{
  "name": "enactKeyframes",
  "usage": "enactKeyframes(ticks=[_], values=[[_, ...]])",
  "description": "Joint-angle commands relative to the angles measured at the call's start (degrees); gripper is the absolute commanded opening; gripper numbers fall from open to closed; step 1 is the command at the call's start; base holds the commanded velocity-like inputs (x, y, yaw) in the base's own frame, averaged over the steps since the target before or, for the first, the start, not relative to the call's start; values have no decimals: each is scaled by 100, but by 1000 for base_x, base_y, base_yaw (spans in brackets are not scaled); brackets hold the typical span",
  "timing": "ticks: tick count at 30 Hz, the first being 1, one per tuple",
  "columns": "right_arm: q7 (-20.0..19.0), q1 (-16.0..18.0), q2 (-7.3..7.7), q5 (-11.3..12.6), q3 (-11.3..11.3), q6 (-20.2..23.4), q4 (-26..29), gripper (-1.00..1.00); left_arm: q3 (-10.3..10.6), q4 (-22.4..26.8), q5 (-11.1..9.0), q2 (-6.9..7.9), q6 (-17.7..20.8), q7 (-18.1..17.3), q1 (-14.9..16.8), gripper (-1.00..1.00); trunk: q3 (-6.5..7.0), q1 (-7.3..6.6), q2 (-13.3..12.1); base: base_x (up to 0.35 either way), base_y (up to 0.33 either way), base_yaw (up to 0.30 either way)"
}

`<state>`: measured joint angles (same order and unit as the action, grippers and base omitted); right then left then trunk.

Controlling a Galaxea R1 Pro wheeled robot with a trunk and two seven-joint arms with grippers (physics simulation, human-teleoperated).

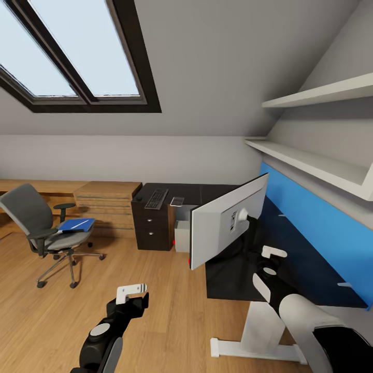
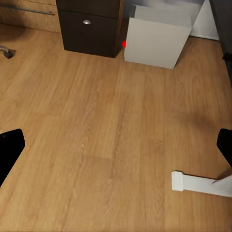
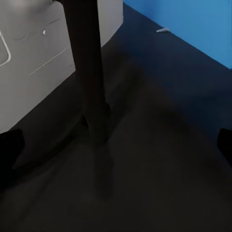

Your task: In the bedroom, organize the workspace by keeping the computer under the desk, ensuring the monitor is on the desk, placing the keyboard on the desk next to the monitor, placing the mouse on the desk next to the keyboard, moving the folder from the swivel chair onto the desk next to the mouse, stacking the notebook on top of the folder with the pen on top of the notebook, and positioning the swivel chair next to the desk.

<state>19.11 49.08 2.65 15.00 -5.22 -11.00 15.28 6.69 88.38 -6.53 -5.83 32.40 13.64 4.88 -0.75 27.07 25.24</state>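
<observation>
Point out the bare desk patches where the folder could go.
Free: the black desk top between the monitor stem and the blue back panel, and the near end by the right claw. Crowded: the far corner, where the keyboard and a small flat object lie.

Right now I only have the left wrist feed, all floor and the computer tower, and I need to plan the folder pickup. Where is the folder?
Observer: The blue folder lies on the seat of the swivel chair, to the robot's left, with a white pen on it.
Operator: Is the monitor up yet?
Observer: Yes, the monitor stands on the desk, pale back toward the head camera.
Operator: And the keyboard?
Observer: The keyboard lies on the desk's far end above the drawers, apart from the monitor.
</observation>
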Motion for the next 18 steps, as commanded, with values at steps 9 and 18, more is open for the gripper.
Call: enactKeyframes(ticks=[9,18], values=[[-20,-16,16,-1,-87,-116,-14,100,5,4,-59,19,17,51,4,100,-8,3,9,135,28,0],[-21,-21,38,-9,-92,-156,-23,100,7,4,-59,13,21,51,4,100,-8,3,9,140,19,0]])
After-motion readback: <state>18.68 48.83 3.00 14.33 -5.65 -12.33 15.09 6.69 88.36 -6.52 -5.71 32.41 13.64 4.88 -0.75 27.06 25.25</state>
